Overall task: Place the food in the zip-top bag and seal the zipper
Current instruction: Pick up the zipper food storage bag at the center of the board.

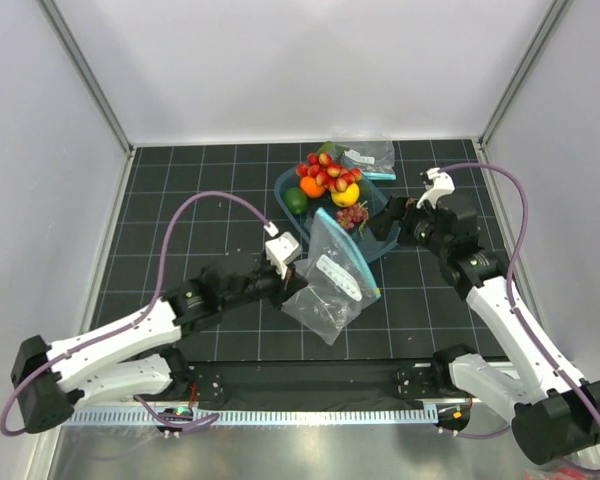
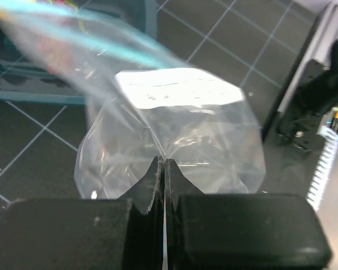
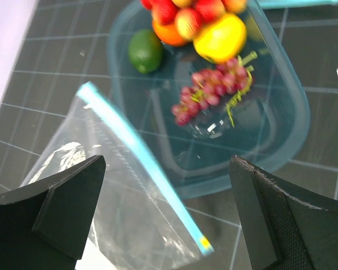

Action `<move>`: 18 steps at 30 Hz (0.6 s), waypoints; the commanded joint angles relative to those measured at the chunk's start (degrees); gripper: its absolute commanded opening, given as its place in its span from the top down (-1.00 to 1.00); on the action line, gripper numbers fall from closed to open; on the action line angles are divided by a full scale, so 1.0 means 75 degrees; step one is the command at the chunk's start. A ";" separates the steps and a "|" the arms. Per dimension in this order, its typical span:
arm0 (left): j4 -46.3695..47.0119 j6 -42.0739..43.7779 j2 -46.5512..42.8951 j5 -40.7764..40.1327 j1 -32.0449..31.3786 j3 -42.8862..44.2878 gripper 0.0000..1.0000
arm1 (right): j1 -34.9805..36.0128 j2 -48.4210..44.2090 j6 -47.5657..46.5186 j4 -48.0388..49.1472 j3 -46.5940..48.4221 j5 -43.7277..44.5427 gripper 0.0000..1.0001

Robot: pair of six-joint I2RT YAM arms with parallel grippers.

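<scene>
The zip-top bag (image 1: 332, 285) lies raised, its mouth in the air above the near edge of the teal tub (image 1: 282, 180). Its teal zipper (image 1: 348, 253) runs diagonally, with the white label (image 1: 335, 270) below it. My left gripper (image 1: 298, 272) is shut on the bag's side, and the left wrist view shows the fingertips (image 2: 156, 169) pinching the clear plastic (image 2: 214, 152) under the label (image 2: 177, 89). My right gripper (image 3: 168, 163) is open and empty above the zipper (image 3: 136, 152) and the tub (image 3: 287, 112). The tub holds small round red-and-yellow fruits, an orange (image 1: 311, 186), a lemon (image 1: 345, 194), a lime (image 1: 295, 199) and grapes (image 1: 352, 215).
A smaller clear bag (image 1: 370, 155) with a teal strip lies behind the tub at the back. White walls with metal posts enclose the black gridded mat (image 1: 180, 190). A metal rail (image 1: 280, 413) runs along the near edge.
</scene>
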 commanded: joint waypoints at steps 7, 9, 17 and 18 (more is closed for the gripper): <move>0.2541 -0.0206 0.1195 0.1544 0.2496 -0.0525 0.99 | -0.0327 0.0455 0.0078 0.0136 -0.0462 -0.0645 -0.96; 0.2625 -0.0312 0.1372 0.1732 0.2826 -0.0631 1.00 | -0.0339 0.0584 0.0078 0.0207 -0.0509 -0.0869 -0.93; 0.2602 -0.0195 0.1783 0.1733 0.2897 -0.0585 1.00 | -0.0350 0.0737 0.0523 0.1225 -0.1106 -0.2776 -0.38; 0.2567 -0.0171 0.1783 0.1640 0.2897 -0.0596 1.00 | -0.0350 0.0656 0.0616 0.1343 -0.1281 -0.2942 -0.35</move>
